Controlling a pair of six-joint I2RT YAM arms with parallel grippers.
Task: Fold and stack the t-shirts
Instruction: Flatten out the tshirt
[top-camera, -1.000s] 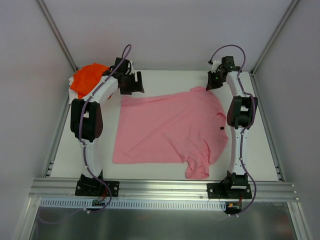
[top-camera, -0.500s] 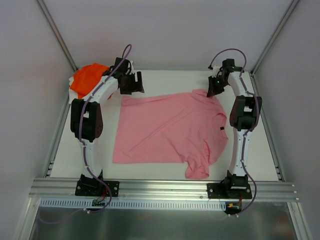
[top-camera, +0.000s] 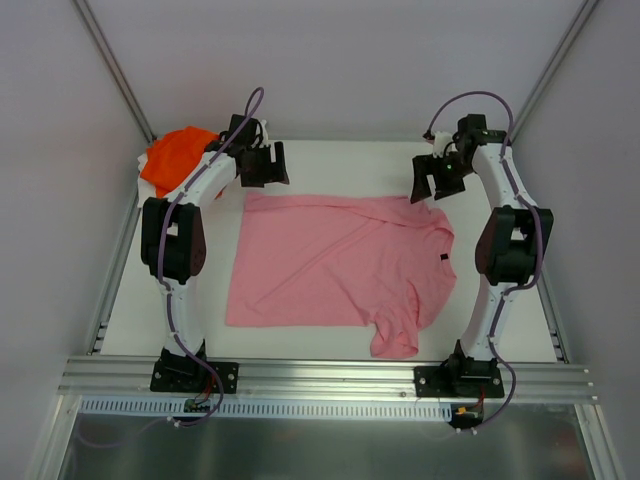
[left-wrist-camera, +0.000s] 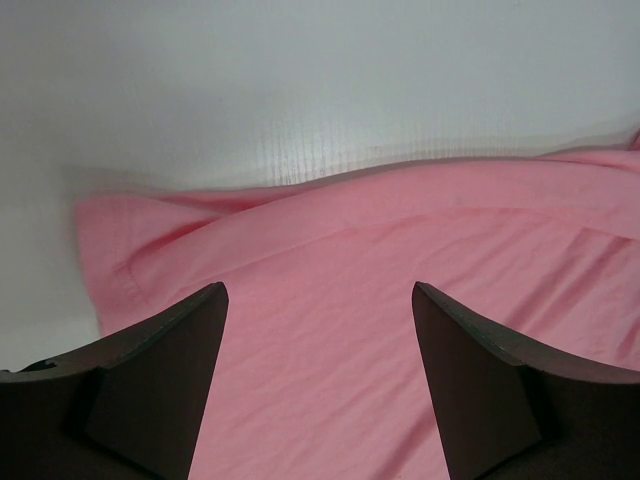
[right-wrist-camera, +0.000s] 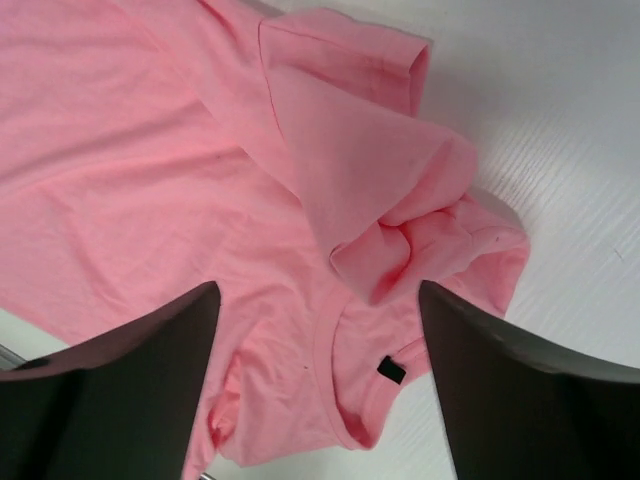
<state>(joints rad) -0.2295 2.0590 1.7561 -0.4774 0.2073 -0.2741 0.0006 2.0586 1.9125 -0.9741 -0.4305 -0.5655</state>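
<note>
Looking outward from the near edge: note a metal rail (top-camera: 320, 372) carrying both arm bases, and a white table (top-camera: 300, 343) just beyond it. Find the pink t-shirt (top-camera: 330, 265) spread over the middle of the table between the two arms, mostly flat, with hem to the left and neck to the right. Note the near sleeve (top-camera: 395, 340) reaching close to the table's near edge. Spot a small black tag (top-camera: 440, 260) at the neck, also seen from the right wrist (right-wrist-camera: 391, 371). Farther back on the right, record the right gripper (top-camera: 437, 180) hanging above the shirt's far right corner, spread wide and pinching nothing. Confirm from its own camera (right-wrist-camera: 315, 290): dark fingers (right-wrist-camera: 130, 390) well apart, pink cloth (right-wrist-camera: 130, 170) lying below, and the far sleeve (right-wrist-camera: 400, 190) flopped over in a loose, bunched fold beside bare table. On the left, record the left gripper (top-camera: 265, 165) over the shirt's far left corner, likewise spread with nothing between the fingers. See in the left wrist view (left-wrist-camera: 318, 295) a narrow doubled-over strip along the shirt's far edge (left-wrist-camera: 400, 210), white table behind it. See that neither gripper touches the cloth. Farthest back, find the orange t-shirt (top-camera: 172, 155) crumpled in a heap in the far left corner, partly hidden behind the left arm, well apart from the pink one.
</note>
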